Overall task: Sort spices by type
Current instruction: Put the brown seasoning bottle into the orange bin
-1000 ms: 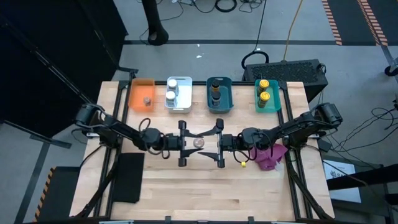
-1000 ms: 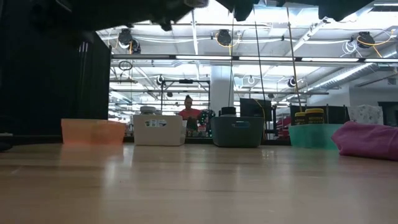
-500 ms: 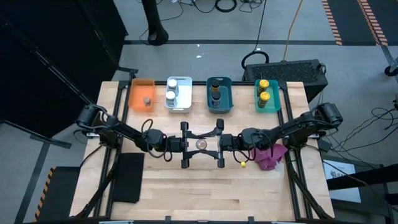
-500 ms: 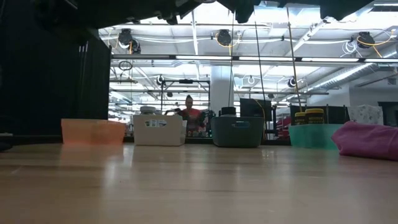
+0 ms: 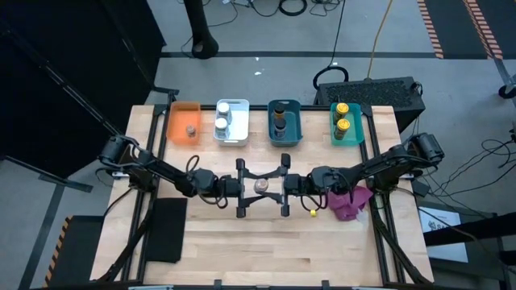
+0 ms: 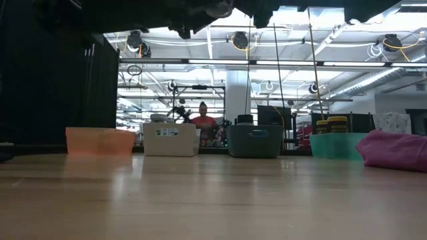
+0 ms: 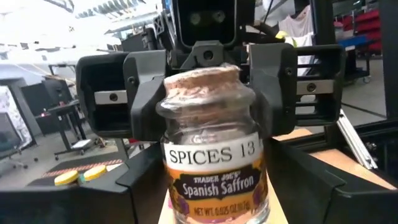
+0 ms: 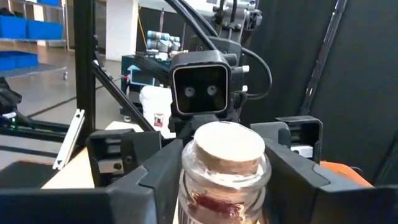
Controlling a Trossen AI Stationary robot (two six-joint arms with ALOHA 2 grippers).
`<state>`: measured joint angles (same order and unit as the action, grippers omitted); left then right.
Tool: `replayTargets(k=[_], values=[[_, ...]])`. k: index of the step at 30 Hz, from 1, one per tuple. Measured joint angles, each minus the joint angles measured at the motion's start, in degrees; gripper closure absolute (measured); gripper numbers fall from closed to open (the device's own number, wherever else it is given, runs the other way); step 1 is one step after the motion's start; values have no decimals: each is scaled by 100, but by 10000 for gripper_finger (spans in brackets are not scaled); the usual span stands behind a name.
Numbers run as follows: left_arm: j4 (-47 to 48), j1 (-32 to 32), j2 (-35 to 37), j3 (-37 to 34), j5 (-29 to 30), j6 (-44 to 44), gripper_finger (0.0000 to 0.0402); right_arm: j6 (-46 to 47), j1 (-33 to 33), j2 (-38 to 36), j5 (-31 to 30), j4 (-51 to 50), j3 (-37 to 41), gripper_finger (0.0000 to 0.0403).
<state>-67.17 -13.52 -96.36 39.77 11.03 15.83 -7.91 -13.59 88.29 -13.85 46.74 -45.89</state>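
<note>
A small glass spice jar (image 7: pixel 214 149) with a cork lid and a "Spanish Saffron" label hangs upright above the middle of the table (image 5: pixel 260 187). My two grippers face each other across it. My right gripper (image 5: pixel 272 187) comes from the table's right and is shut on the jar. My left gripper (image 5: pixel 250 187) comes from the left. Its fingers stand open on either side of the jar's lower body, with a thin gap showing beside the glass. My right gripper pinches the jar's shoulder (image 7: pixel 168 115), just below the cork lid, between its two fingers (image 7: pixel 144 106). The fingers come level from the table's right. The jar stands upright in the hold, lifted clear of the table.
Along the far edge stand an orange bin (image 5: pixel 176 122) with one jar, a white bin (image 5: pixel 242 121) with two white-lidded jars, a blue bin (image 5: pixel 295 122) with dark jars and a teal bin (image 5: pixel 356 122) with yellow-lidded jars. A magenta cloth (image 5: pixel 348 203) lies at the right, a black mat (image 5: pixel 165 229) near left.
My right gripper has shut on the jar, its fingers drawing in from wide apart. My left gripper's fingers have spread a little and let go of the jar. Both hands have stayed where they were, and the jar has kept upright in the air.
</note>
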Motion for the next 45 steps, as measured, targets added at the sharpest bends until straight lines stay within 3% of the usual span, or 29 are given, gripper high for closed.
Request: replayTargets(k=[4, 21, 35, 45], values=[[73, -2, 0, 2, 19, -91, 145, -68, -4, 0, 8, -71, 2, 248], [306, 4, 5, 9, 431, -352, 144, -64, 3, 0, -13, -125, 2, 249], [1779, -2, 9, 9, 765, -914, 143, -69, 7, -254, -314, -839, 2, 248], [2925, -2, 395, 7, 1251, -1817, 143, -761, -153, -354, -2098, -2263, 2, 248]])
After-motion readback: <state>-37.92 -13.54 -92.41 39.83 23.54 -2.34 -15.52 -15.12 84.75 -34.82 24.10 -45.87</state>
